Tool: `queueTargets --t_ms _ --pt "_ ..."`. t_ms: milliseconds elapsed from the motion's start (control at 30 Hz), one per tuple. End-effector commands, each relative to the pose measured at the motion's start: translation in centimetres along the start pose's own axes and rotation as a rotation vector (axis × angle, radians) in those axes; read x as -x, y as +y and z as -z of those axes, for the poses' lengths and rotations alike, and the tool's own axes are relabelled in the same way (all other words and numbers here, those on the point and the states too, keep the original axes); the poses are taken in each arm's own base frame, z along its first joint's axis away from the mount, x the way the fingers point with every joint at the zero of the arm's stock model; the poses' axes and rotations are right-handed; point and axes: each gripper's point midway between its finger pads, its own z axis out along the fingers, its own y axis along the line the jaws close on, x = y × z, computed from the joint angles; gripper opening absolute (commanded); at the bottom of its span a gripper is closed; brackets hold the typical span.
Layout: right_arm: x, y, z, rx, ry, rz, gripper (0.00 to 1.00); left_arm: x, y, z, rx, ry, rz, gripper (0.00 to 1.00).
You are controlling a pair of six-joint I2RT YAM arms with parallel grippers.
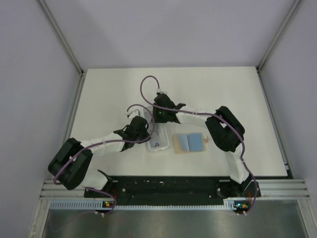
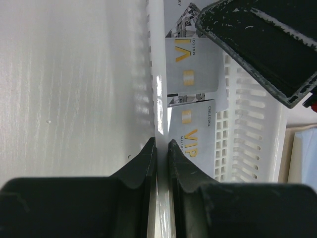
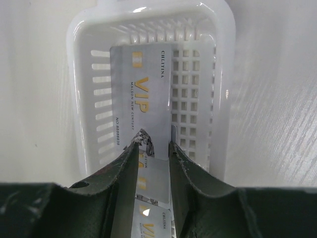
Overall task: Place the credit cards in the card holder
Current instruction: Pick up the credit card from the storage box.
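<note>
Pinching one long side wall of the white slotted plastic tray (image 2: 157,106), the left gripper (image 2: 162,148) had its two black fingers pressed almost together, with only the thin wall between them. The tray stood on the white table (image 1: 237,109), near the middle of it.

The thin silvery credit cards (image 3: 141,99) with gold "VIP" letters lay flat inside the tray, one partly over the other along its length. At least two were plain to see in the left wrist view, and a third showed only as a corner at the far end.

The right gripper (image 3: 154,148) was directly over the tray and pointed down into it. Its fingers were spread partly, with a clear gap between them, and the overlapping part of the cards lay in that gap. The left fingertip was at the edge of the upper card, but I cannot tell whether it really touched the card, and no card was lifted from the tray.

The small tan leather-like card holder (image 1: 189,144) lay open and flat on the table, just beside the tray on its right side. Its light blue inside faced up, in two panels.
</note>
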Motion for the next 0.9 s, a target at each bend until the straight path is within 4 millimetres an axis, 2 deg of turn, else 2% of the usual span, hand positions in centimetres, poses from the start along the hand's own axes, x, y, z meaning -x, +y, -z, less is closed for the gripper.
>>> queueTargets --t_ms 0,333,700,867 --pt "1.8 5.5 2.1 0.225 -0.058 0.015 0.3 -1.2 -0.2 -0.2 -0.013 0.046 -0.026 0.0" --pt "2.5 6.6 3.4 0.327 -0.108 0.007 0.29 -1.3 -0.1 -0.3 -0.007 0.051 -0.028 0.0" --pt "2.0 7.1 3.3 0.379 -0.088 0.002 0.24 -1.4 -0.1 -0.3 -0.007 0.055 -0.03 0.0" --pt "1.6 6.5 2.6 0.337 -0.062 0.002 0.23 -1.4 -0.1 -0.4 -0.007 0.055 -0.03 0.0"
